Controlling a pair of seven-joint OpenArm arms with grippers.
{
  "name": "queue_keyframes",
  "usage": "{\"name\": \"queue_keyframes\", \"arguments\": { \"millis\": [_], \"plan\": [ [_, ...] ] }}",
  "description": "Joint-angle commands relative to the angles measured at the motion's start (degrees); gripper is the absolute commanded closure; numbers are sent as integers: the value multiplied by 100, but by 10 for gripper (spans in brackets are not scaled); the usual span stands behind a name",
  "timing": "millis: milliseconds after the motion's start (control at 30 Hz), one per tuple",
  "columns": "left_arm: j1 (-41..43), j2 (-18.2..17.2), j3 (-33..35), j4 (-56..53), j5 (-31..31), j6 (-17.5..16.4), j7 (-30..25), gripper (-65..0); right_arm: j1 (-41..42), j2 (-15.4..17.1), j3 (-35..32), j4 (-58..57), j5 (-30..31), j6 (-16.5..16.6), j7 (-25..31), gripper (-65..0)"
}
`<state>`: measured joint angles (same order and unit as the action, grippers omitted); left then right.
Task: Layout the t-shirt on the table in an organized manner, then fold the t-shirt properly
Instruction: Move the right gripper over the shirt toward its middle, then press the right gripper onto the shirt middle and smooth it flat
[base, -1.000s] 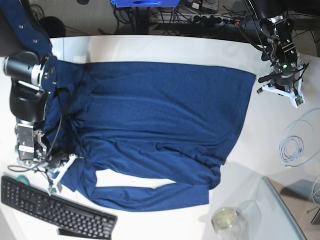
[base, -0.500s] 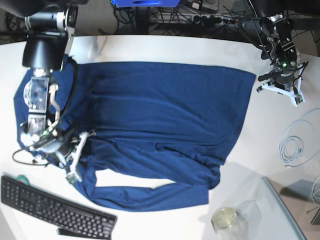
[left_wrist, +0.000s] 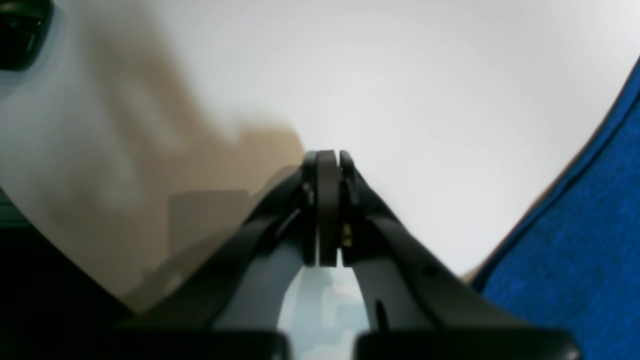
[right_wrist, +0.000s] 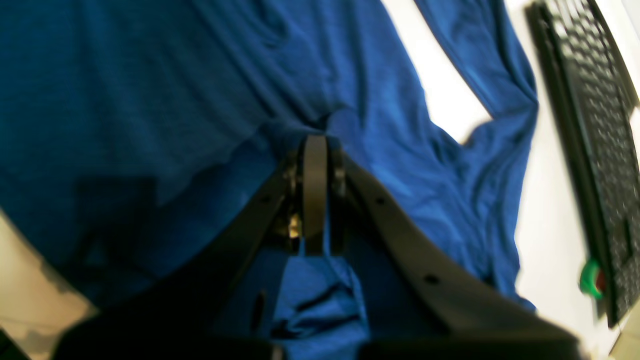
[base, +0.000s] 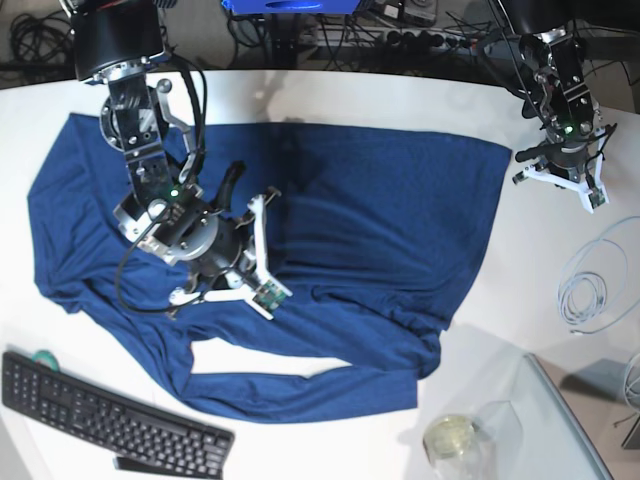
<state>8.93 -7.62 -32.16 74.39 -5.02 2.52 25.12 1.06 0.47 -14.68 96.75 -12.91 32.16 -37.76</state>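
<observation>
The dark navy t-shirt (base: 370, 210) lies spread over the white table (base: 330, 95), with one long sleeve (base: 300, 395) along the near edge. My right gripper (base: 235, 265) sits over the shirt's left-middle. In the right wrist view its fingers (right_wrist: 315, 137) are shut, and creases of the t-shirt (right_wrist: 150, 75) pucker in toward their tips. My left gripper (base: 560, 170) rests on bare table just past the shirt's right edge. Its fingers (left_wrist: 327, 155) are pressed together on nothing, and the t-shirt's hem (left_wrist: 590, 225) lies beside them.
A black keyboard (base: 100, 410) lies at the near left by the sleeve and also shows at the right wrist view's edge as the keyboard (right_wrist: 595, 125). A coiled white cable (base: 590, 290), a glass jar (base: 455, 440) and a clear panel (base: 560, 420) occupy the right side.
My right arm swung from the shirt's lower-left corner by the keyboard up and right onto the shirt's middle, uncovering the shirt's left part. The left arm has stayed still.
</observation>
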Motion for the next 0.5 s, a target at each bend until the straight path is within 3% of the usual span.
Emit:
{"name": "queue_keyframes", "arguments": {
  "millis": [0,267,467],
  "plan": [
    [26,-60,-23,126,5,7,-90,0,65,-16,-93,105,29,-47,97,-3],
    [123,-69,-23,126,5,7,-90,0,-58,-579,-321,88,29,-21,97,-3],
    [123,-69,-23,126,22,7,-90,0,-58,-702,-770,-35,29,-47,97,-3]
  ]
}}
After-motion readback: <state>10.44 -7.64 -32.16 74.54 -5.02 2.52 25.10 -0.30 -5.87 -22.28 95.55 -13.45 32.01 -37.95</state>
